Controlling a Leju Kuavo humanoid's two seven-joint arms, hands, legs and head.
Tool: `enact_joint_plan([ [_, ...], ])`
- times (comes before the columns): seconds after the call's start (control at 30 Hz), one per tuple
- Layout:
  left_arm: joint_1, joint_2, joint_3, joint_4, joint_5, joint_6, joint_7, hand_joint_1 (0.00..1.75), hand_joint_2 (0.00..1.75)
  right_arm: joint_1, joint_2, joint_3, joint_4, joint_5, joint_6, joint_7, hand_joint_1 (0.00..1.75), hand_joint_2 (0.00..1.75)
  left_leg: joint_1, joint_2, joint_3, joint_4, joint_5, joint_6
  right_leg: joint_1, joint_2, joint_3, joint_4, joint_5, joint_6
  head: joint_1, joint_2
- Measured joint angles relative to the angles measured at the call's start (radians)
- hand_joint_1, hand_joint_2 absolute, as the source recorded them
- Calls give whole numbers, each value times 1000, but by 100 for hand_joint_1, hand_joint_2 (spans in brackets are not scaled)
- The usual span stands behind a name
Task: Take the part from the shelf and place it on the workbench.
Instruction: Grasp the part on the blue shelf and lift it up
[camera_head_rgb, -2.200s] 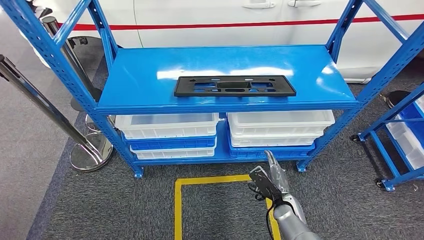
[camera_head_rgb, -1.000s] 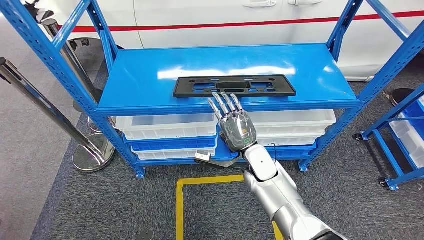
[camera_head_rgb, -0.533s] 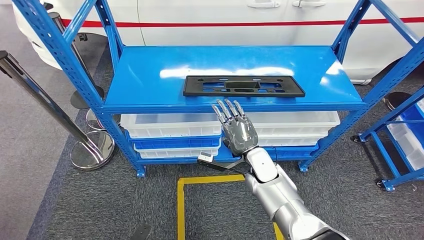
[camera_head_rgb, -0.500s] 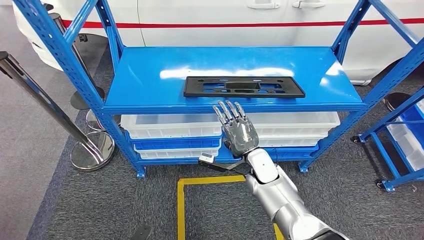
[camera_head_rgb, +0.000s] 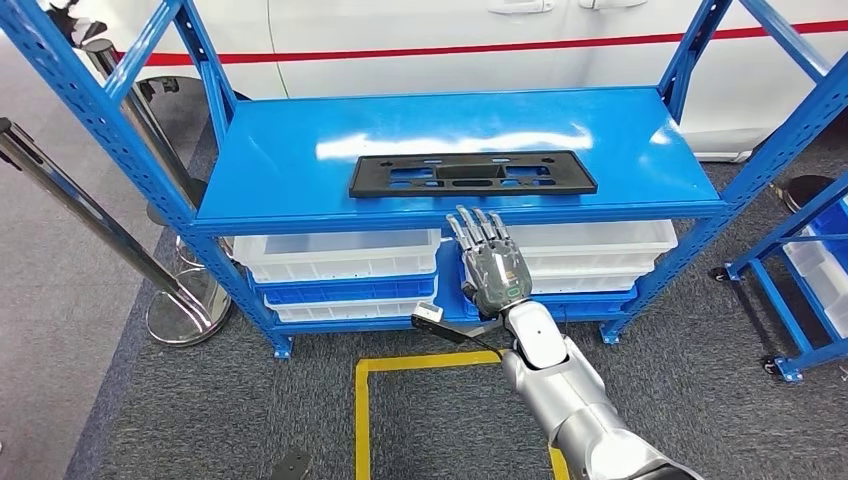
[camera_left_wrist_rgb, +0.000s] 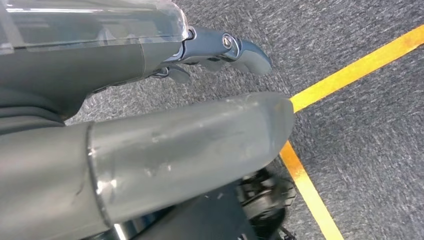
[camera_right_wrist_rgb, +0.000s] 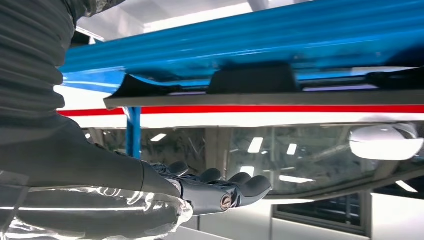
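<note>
The right hand (camera_head_rgb: 492, 266), fingers spread and holding nothing, is hovering mid-frame just below the black part (camera_head_rgb: 472, 173) lying on the blue shelf (camera_head_rgb: 280, 150).

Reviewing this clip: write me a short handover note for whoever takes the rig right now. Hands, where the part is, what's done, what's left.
Right hand: raised in front of the blue shelf, fingers extended and apart, holding nothing, just short of the shelf's front edge.
Left hand: hangs low over grey carpet and a yellow floor line, nothing visibly in it; whether its fingers are curled is unclear.
Black part: lies flat on the shelf's top level, untouched.
Done: right hand brought up to the shelf.
Left: reach over the edge, grip the part, lift it off, carry it to the workbench.
</note>
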Motion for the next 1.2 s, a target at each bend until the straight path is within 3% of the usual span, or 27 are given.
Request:
enact_joint_plan([
  [0.03,1,0,0,0,0,0,0,0,0,2,0,-9,0,-2,0,-1,0,175,1,0,-26,50,-13,-3,0,0,0,1,-1,-1,0,0],
  [0.07,2,0,0,0,0,0,0,0,0,4,0,-19,0,-3,0,-3,0,175,1,0,-37,67,-7,-4,0,0,1,3,-3,-2,0,0],
  [0.1,3,0,0,0,0,0,0,0,0,5,0,-30,-1,-5,0,-5,0,175,2,0,-29,44,18,-5,0,1,3,4,-5,-1,0,0],
  [0.17,1,0,0,0,0,0,0,0,0,6,1,-49,-4,-6,0,-6,0,175,3,1,29,-82,88,-2,0,2,6,10,-12,5,0,0],
  [0.2,0,0,0,0,0,0,0,0,0,6,1,-56,-5,-6,0,-7,0,175,2,1,57,-142,109,1,1,3,6,14,-15,9,0,0],
  [0.27,-2,0,0,0,0,0,0,0,0,6,1,-68,-8,-7,0,-7,0,175,-1,-1,82,-195,116,9,4,4,5,18,-18,19,0,0],
  [0.37,-2,-1,0,0,0,0,0,0,0,7,1,-84,-14,-9,-1,-10,0,175,-1,-1,87,-204,119,27,3,3,2,23,-25,34,0,0],
  [0.43,-4,-2,0,0,0,0,0,0,0,9,2,-103,-24,-13,-1,-18,0,175,2,-1,92,-212,122,39,0,3,-25,80,-59,44,1,0],
  [0.5,-5,-2,0,0,-1,0,0,0,0,14,5,-137,-38,-17,-1,-30,0,175,1,-1,93,-213,121,45,-2,2,-87,200,-113,50,1,0],
  [0.57,-4,-2,0,0,-2,0,1,0,0,23,7,-175,-50,-20,-1,-44,0,175,0,-1,94,-212,119,48,-2,2,-136,281,-128,52,1,0],
  [0.6,-3,-2,0,0,-3,0,1,0,0,26,8,-192,-55,-22,-1,-51,0,175,0,-2,95,-212,118,48,-2,2,-137,272,-108,52,1,0],
  [0.63,-2,-3,0,0,-5,0,1,0,0,28,9,-209,-61,-24,-1,-59,0,175,0,-3,97,-212,116,47,-2,2,-119,227,-74,49,1,0],
  [0.67,-2,-4,0,0,-6,0,2,0,0,28,10,-229,-68,-26,-1,-68,0,175,0,-3,100,-211,114,45,-2,2,-88,159,-35,45,1,0],
  [0.73,-2,-6,0,0,-9,0,2,0,0,25,15,-268,-79,-27,-1,-84,0,175,-4,-4,102,-210,109,37,3,2,-35,46,6,38,0,0],
  [0.8,-3,-7,-1,0,-10,-1,2,0,0,24,19,-299,-87,-27,-1,-92,0,175,-7,-4,102,-210,106,28,9,3,-20,13,5,31,0,0],
  [0.9,-4,-8,-2,0,-10,-1,2,0,0,27,24,-323,-98,-24,-1,-97,0,175,-6,-2,100,-195,88,14,3,5,-12,2,7,15,0,0],
  [0.97,-6,-8,-2,0,-11,-2,2,0,0,28,29,-333,-104,-19,-1,-99,0,175,-4,-1,59,-105,40,8,0,4,-3,-4,5,4,0,0],
  [1.03,-6,-8,-3,0,-11,-3,2,0,0,32,32,-340,-106,-13,-1,-99,0,175,-2,-1,-8,25,-9,3,1,3,0,-2,1,-2,0,0],
  [1.07,-5,-8,-3,0,-12,-3,2,0,0,35,32,-343,-106,-11,-1,-99,0,175,-1,-1,-32,63,-13,1,2,3,2,0,-2,-4,0,0],
  [1.1,-4,-8,-3,0,-12,-3,2,0,0,38,33,-346,-107,-10,-1,-99,0,175,0,-1,-39,65,3,1,2,3,3,3,-5,-4,0,0],
  [1.13,-4,-8,-4,0,-13,-3,2,0,0,39,33,-348,-109,-9,-1,-99,0,175,1,-1,-26,27,36,1,2,4,5,6,-9,-2,0,0],
  [1.2,-5,-8,-5,0,-14,-3,2,0,0,40,34,-351,-114,-9,-1,-99,0,175,0,0,29,-101,107,6,3,6,11,12,-19,4,0,0],
])
